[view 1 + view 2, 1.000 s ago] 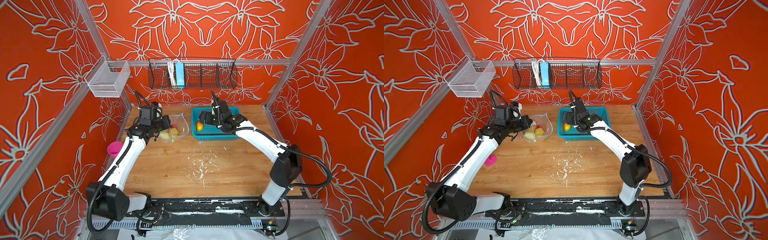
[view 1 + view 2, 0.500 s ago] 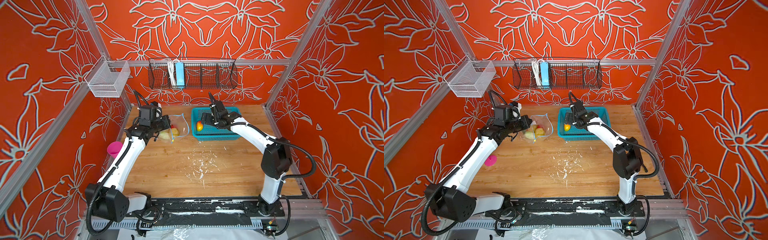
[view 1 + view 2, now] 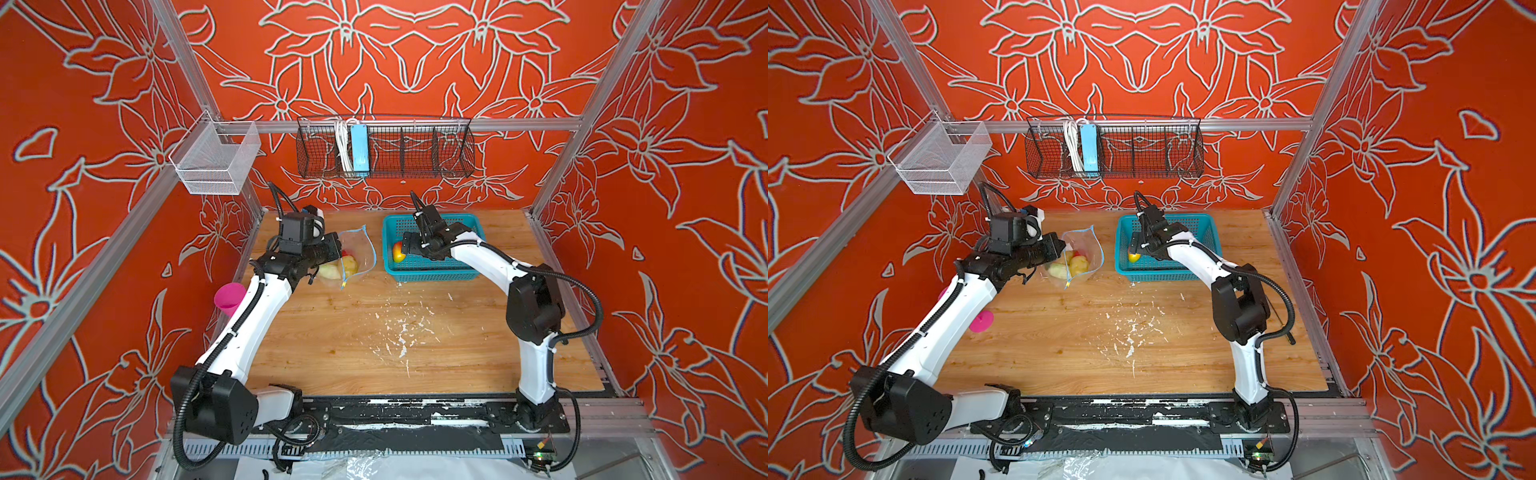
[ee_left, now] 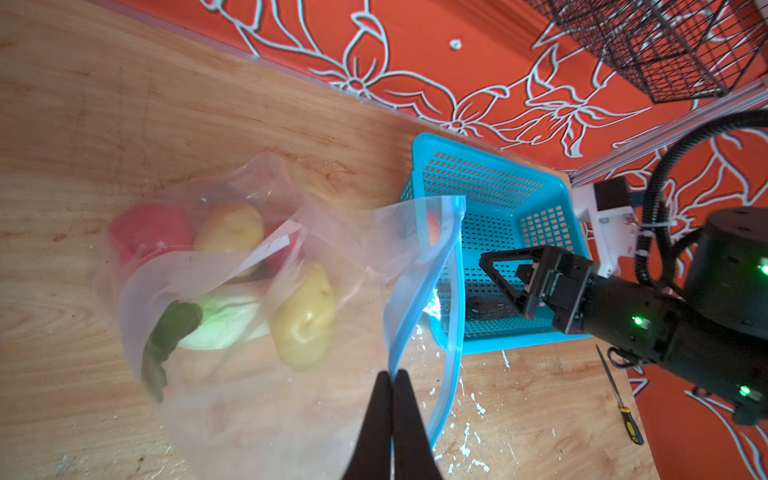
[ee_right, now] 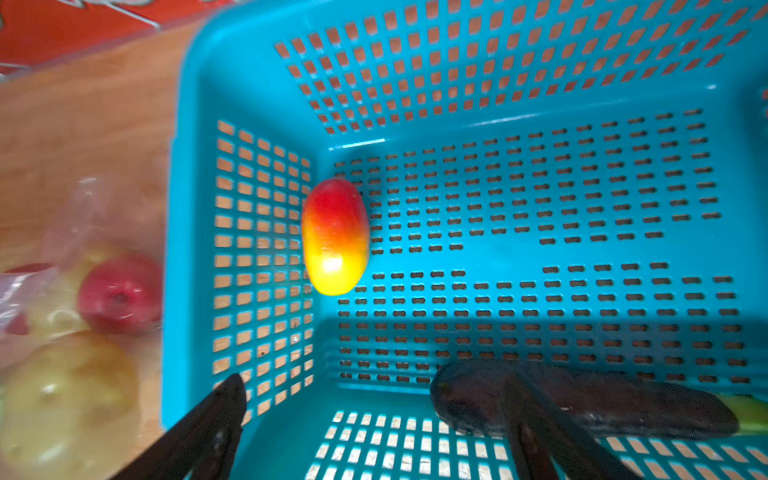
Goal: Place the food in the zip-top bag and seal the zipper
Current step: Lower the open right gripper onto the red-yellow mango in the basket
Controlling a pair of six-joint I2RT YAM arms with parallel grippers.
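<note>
Right gripper (image 5: 374, 384) hangs spread wide and empty inside the teal perforated plastic basket (image 5: 415, 75), short of the red-yellow oval toy mango (image 5: 335, 237). Left gripper (image 4: 391, 376) pinches the light-blue zipper strip (image 4: 415, 299) of the clear crinkly zip-top bag (image 4: 232, 395) just beside the basket, mouth open. Loading step, I judge; next, straddle the mango across its width. Its long axis follows the basket's bag-side wall, red end toward the basket's rear wall.

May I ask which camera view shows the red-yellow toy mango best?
Right wrist view: the red-yellow toy mango sits whole in the teal mesh basket. Both top views show it tiny; the left wrist view, a red sliver behind the clear bag.
</note>
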